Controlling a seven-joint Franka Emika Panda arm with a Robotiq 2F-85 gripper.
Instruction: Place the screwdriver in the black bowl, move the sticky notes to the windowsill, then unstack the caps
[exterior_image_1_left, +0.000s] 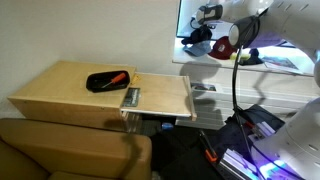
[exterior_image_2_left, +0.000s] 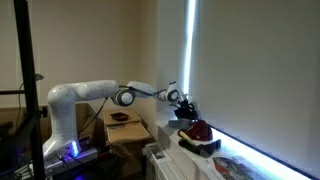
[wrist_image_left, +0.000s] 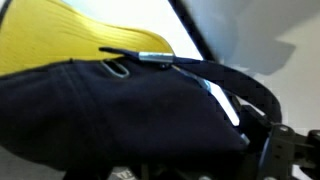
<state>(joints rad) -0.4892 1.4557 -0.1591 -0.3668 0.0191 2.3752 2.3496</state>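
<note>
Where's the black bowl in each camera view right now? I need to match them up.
Exterior view: the black bowl sits left of centre on the wooden table.
Exterior view: the black bowl is small, lower middle, on the wooden table.
Wrist view: not in it.
Shared landmark: the wooden table.

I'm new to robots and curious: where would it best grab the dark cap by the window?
Likely the dark cap by its soft crown, pinched from above near the back strap: the fabric domes upward there, and the hand hangs right over it.
</note>
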